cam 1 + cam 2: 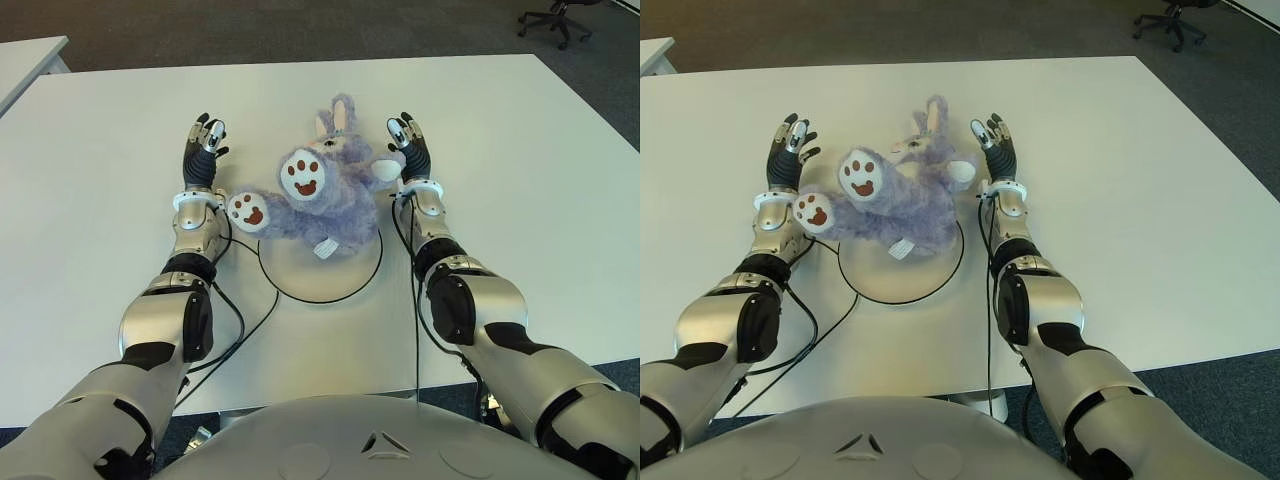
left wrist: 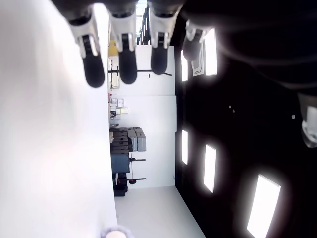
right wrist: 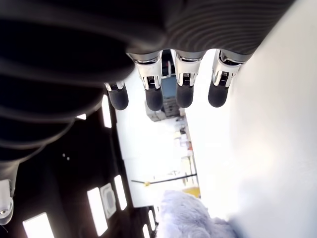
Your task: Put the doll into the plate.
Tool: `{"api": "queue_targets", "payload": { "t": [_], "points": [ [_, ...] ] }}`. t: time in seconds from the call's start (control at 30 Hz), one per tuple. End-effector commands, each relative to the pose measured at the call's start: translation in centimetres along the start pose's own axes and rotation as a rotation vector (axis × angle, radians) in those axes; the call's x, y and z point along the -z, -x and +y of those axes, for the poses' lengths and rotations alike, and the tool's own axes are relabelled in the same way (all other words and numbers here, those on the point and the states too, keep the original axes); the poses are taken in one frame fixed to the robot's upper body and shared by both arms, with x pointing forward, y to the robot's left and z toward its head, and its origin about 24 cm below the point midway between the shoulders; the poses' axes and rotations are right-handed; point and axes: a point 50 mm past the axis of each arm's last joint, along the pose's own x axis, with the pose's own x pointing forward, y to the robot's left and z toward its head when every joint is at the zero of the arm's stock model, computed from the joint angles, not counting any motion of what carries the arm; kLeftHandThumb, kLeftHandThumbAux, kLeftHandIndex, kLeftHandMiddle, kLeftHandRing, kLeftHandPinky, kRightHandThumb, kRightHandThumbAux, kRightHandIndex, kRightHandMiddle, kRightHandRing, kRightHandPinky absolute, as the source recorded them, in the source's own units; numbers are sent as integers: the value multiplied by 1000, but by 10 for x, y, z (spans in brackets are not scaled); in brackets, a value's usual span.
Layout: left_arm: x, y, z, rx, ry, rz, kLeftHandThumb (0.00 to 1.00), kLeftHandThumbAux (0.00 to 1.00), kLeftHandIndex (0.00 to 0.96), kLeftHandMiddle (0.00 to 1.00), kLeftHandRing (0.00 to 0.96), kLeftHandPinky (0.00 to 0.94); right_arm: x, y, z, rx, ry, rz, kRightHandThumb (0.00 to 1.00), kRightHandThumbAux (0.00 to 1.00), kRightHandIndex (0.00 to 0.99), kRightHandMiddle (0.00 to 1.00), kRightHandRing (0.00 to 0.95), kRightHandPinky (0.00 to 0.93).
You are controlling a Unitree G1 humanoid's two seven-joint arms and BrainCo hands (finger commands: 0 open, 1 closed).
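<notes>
Left hand [image 2: 129, 54], fingers [image 2: 93, 67] straight and spread, above the white table [image 2: 49, 148].

Centre: the doll [image 1: 318, 198] sprawls across the far part of the plate [image 1: 345, 285], blocking any straight path between the two hands.
Left flank: the left hand [image 1: 203, 150], fingers [image 2: 127, 63] spread and holding nothing, shows just beside the doll's raised foot; only a narrow gap separates them.
Right flank: the right hand [image 1: 409, 146], fingers [image 3: 184, 93] spread too, shows close beside the doll's arm.
Near side: the plate's near part lies bare; black cables [image 1: 243, 330] cross the counter [image 1: 90, 230] beside it.
Outer sides: broad bare counter lies beyond each hand.
Far side: open counter behind the doll's ears.
</notes>
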Motion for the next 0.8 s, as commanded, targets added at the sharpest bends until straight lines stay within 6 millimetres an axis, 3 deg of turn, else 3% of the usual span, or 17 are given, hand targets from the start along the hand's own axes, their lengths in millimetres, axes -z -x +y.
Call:
{"api": "queue_targets", "payload": {
  "t": [0.03, 0.2, 0.47, 0.8],
  "points": [
    [40, 29, 14, -50, -1, 156, 0, 384, 76, 136, 161, 238, 51, 26, -8, 35, -17, 212, 0, 523, 0, 12, 0, 0],
    [40, 28, 14, -52, -2, 160, 0, 385, 74, 136, 161, 202, 53, 27, -9, 41, -25, 231, 0, 523, 0, 8, 0, 0],
    [41, 27, 15, -59, -6, 176, 0, 387, 84, 148, 172, 255, 57, 28, -12, 65, -30, 260, 0, 537, 0, 15, 0, 0],
    [42, 27, 16, -52, -8, 190, 0, 393, 72, 146, 172, 223, 59, 29, -14, 100, -42, 290, 0, 573, 0, 18, 0, 0]
  ]
}}
